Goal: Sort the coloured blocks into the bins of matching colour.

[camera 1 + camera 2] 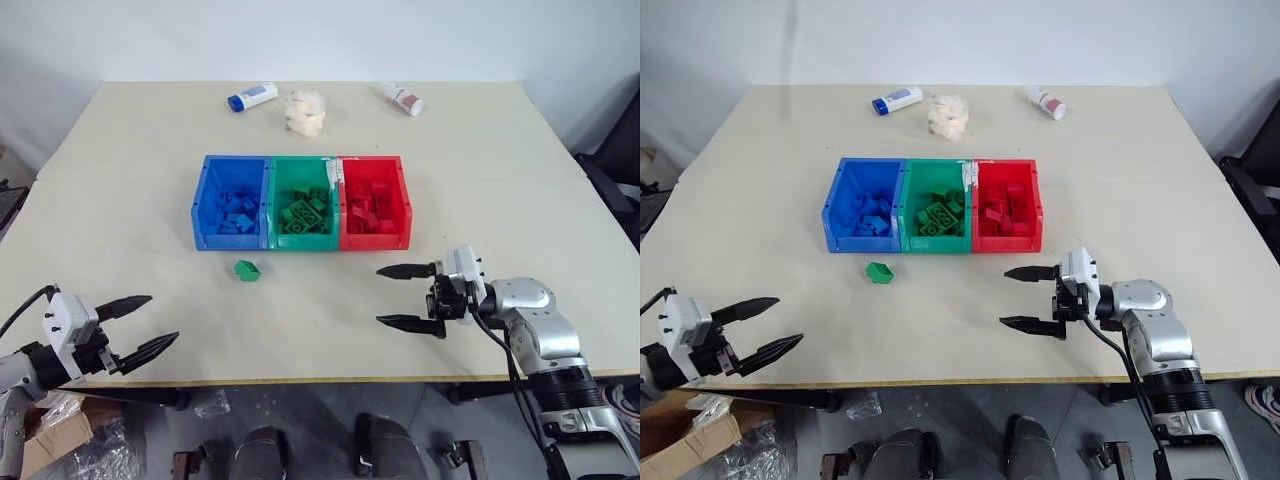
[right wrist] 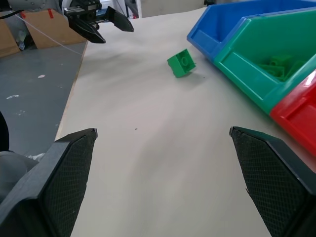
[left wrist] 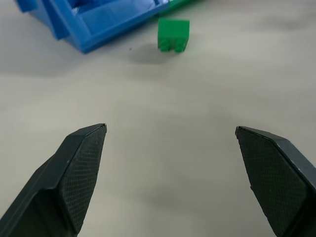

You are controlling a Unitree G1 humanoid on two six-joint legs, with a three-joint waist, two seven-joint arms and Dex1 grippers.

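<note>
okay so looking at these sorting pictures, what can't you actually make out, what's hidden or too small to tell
- Blocks in the blue bin, green bin and red bin: piled together, too small to count in the eye views.
- Bottles: labels too small to read.
- Pale lump at the far edge: too small to identify.
- Left wrist view: the blue bin is cut off by the edge.
- Right wrist view: the red bin's contents lie outside the edge.
</note>
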